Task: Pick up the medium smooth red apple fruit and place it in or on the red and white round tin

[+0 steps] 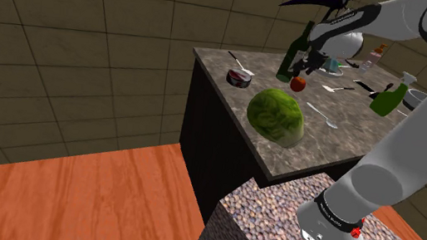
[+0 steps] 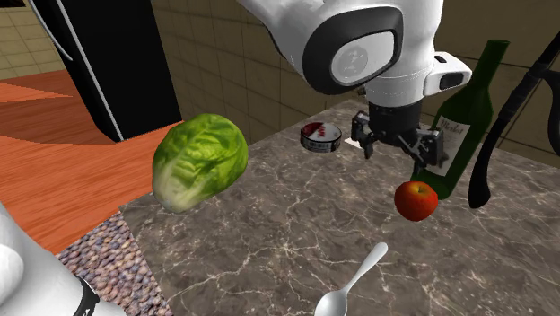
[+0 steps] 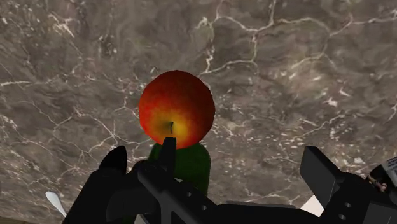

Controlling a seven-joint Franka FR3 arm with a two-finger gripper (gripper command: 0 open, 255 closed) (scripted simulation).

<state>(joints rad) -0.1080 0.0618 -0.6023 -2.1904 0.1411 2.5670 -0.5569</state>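
Observation:
A smooth red apple [image 1: 298, 84] with a yellowish patch rests on the marble counter [image 1: 343, 143], close to the foot of a green bottle [image 2: 467, 117]. My gripper [image 2: 393, 148] hovers open a little above the apple [image 2: 416, 199], with nothing between its fingers. In the wrist view the apple [image 3: 176, 109] lies beyond the gripper [image 3: 216, 172], nearer to one fingertip [image 3: 114, 159] than to the other. The round red and white tin [image 1: 239, 78] stands near the counter's edge, at the shoulder view's left of the apple. The same tin [image 2: 321, 136] is beside the hand in the second exterior view.
A big green lettuce head [image 1: 276, 116] sits near the counter's corner. A spoon [image 1: 321, 114] lies between the lettuce and the arm. A second green bottle [image 1: 388, 99], a bowl [image 1: 414, 98] and small utensils stand farther back. Wooden floor [image 1: 68, 198] lies below the counter.

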